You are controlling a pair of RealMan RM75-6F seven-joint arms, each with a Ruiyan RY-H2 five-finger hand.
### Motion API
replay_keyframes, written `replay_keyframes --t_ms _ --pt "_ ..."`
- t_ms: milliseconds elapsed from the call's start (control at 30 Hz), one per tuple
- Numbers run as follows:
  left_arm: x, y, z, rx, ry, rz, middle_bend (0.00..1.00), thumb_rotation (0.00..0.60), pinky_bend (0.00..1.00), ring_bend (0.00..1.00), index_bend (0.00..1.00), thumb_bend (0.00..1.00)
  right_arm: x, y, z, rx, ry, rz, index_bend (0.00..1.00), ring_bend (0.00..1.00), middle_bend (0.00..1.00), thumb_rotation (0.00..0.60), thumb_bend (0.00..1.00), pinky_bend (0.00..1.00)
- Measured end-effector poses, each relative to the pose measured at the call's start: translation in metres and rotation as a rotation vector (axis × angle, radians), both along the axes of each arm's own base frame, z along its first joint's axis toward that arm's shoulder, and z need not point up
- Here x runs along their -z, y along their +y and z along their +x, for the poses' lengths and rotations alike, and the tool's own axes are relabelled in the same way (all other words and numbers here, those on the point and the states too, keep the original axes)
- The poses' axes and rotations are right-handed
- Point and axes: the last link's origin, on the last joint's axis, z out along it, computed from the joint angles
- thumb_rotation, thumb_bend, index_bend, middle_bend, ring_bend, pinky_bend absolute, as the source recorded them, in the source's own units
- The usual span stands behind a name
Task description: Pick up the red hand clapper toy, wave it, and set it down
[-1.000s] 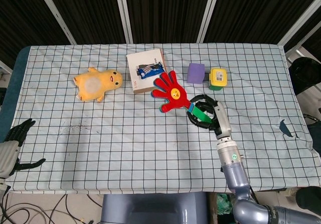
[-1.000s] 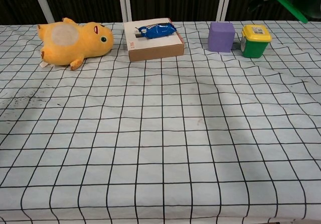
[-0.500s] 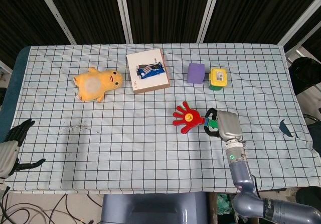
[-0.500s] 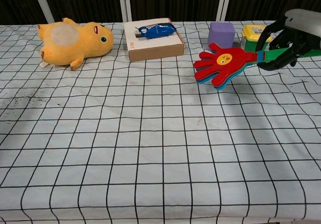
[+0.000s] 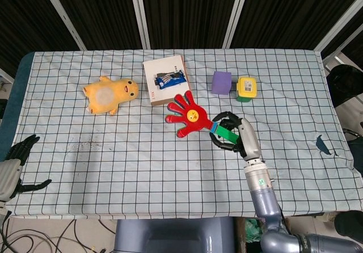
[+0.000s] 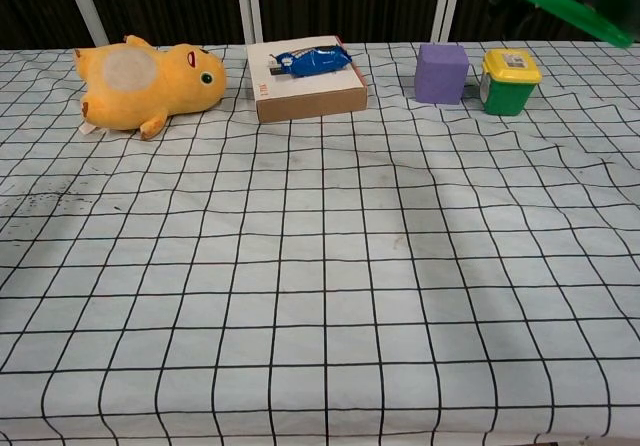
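1. One yellow plush toy (image 5: pixel 109 95) lies far left on the checked tabletop (image 5: pixel 142 168); one white box (image 5: pixel 165 80) with one blue packet (image 5: pixel 169 79) on it sits to its right.
2. One purple cube (image 5: pixel 222 83) and one green jar with a yellow lid (image 5: pixel 246 88) stand just beside each other at the far right.
3. One red hand clapper toy (image 5: pixel 187 116) is held above the tabletop, near the box, palm end pointing left.
4. The right hand (image 5: pixel 235 134) has its fingers (image 5: pixel 220 118) wrapped around the toy's green handle (image 5: pixel 225 131).
5. The left hand (image 5: pixel 16 162) hangs off the near left edge, fingers apart, holding nothing.
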Motion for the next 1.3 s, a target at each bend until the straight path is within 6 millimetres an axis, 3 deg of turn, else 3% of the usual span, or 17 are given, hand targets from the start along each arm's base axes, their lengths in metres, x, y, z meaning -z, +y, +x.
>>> replay_keyframes --t_ms 100,233,467,700,1033,1167,1300 --pt "0.000 0.000 0.000 0.000 0.000 -0.003 0.00 0.600 0.00 0.00 0.00 0.00 -0.007 0.007 0.008 -0.037 -0.125 -0.007 0.89 0.56 0.69 0.600 0.70 0.59" --pt "0.000 0.000 0.000 -0.001 -0.001 -0.001 0.00 0.600 0.00 0.00 0.00 0.00 -0.007 0.009 0.005 -0.052 -0.097 -0.020 0.89 0.56 0.69 0.600 0.70 0.59" --pt "0.000 0.000 0.000 -0.002 0.000 -0.002 0.00 0.600 0.00 0.00 0.00 0.00 0.010 0.003 -0.016 -0.062 0.286 -0.037 0.89 0.56 0.69 0.600 0.70 0.59" --pt "0.001 0.001 0.000 -0.004 0.002 -0.004 0.00 0.600 0.00 0.00 0.00 0.00 0.035 -0.006 -0.056 -0.043 0.781 -0.012 0.89 0.56 0.69 0.600 0.70 0.59" --pt "0.000 0.000 0.000 -0.005 -0.001 -0.004 0.00 0.600 0.00 0.00 0.00 0.00 0.065 -0.011 -0.079 0.005 0.836 0.086 0.89 0.56 0.68 0.600 0.69 0.59" --pt "0.000 0.000 -0.001 -0.006 -0.003 -0.003 0.00 0.600 0.00 0.00 0.00 0.00 0.071 -0.014 -0.083 0.010 0.845 0.097 0.87 0.50 0.61 0.600 0.62 0.51" --pt "0.000 0.000 -0.001 -0.008 -0.002 -0.002 0.00 0.600 0.00 0.00 0.00 0.00 0.075 -0.017 -0.088 0.015 0.879 0.099 0.73 0.36 0.48 0.600 0.49 0.33"
